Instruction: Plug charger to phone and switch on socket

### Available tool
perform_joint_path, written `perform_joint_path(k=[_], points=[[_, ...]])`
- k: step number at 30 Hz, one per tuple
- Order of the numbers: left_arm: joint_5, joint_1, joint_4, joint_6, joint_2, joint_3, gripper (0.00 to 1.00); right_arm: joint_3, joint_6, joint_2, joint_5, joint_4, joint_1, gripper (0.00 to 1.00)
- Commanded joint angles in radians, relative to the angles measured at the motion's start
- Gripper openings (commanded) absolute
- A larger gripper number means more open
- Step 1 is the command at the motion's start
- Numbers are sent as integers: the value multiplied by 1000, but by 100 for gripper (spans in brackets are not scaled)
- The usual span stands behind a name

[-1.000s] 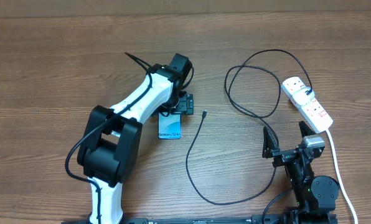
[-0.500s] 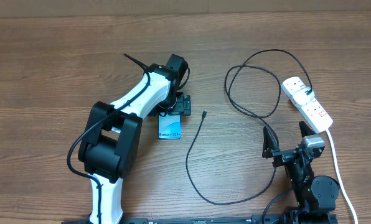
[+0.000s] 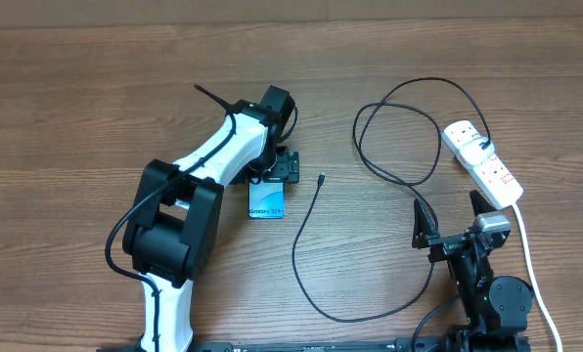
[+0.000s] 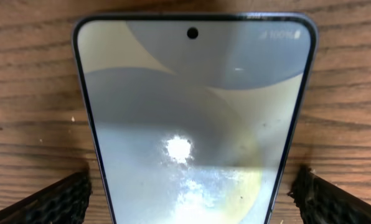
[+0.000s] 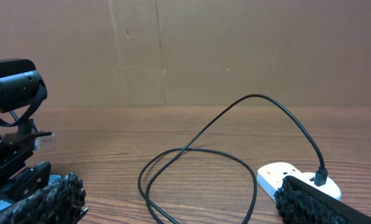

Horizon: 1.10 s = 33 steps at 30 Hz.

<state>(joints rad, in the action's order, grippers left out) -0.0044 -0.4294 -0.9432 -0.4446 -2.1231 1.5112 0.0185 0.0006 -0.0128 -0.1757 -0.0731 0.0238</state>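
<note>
Plainly, the left gripper (image 4: 195, 202) has its jaws spread wide, one on each side of the phone (image 4: 192, 112). A strip of bare wood shows between each ribbed black pad (image 4: 51, 199) and the phone's dark edge, so nothing is clamped. The phone lies flat and face up on the table (image 3: 76, 98), a slim rectangle with rounded corners. Its glossy screen shows pale blue-grey curves and a bright glare spot, with a small camera hole at its far end. The end nearest the robot carries a dark band with lettering.

The charger (image 3: 294, 249) is a thin black cable. Its small connector tip (image 3: 321, 179) rests just right of the phone, apart from it. The cable curves away, loops further right and runs to a white plug (image 3: 485, 147) in the socket (image 3: 482, 161). That socket is a long white strip with small red switches, well to the right of the phone. A thick white cord (image 3: 526, 254) trails from it.

The right gripper (image 3: 450, 223), also far right of the phone, has its jaws fully parted and holds nothing. The table is brown wood with a clear grain.
</note>
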Motion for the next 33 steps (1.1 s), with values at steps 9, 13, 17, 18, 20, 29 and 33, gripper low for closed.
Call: perform_joint_path(k=[9, 13, 17, 18, 20, 29, 33], points=[[40, 3, -29, -32, -15, -5, 96, -10, 3, 10, 6, 3, -7, 100], [0, 4, -33, -34, -15, -5, 97, -10, 3, 10, 6, 3, -7, 100], [-6, 4, -40, -34, -15, -5, 98, -10, 3, 10, 6, 3, -7, 100], [-6, 4, -40, -33, -15, -5, 99, -10, 3, 10, 6, 3, -7, 100], [-6, 4, -38, -31, -15, -5, 99, -10, 3, 10, 6, 3, -7, 100], [-5, 6, -27, -26, -15, -5, 100, -10, 3, 10, 6, 3, -7, 100], [-2, 12, -24, -26, -15, -5, 100, -10, 3, 10, 6, 3, -7, 100]])
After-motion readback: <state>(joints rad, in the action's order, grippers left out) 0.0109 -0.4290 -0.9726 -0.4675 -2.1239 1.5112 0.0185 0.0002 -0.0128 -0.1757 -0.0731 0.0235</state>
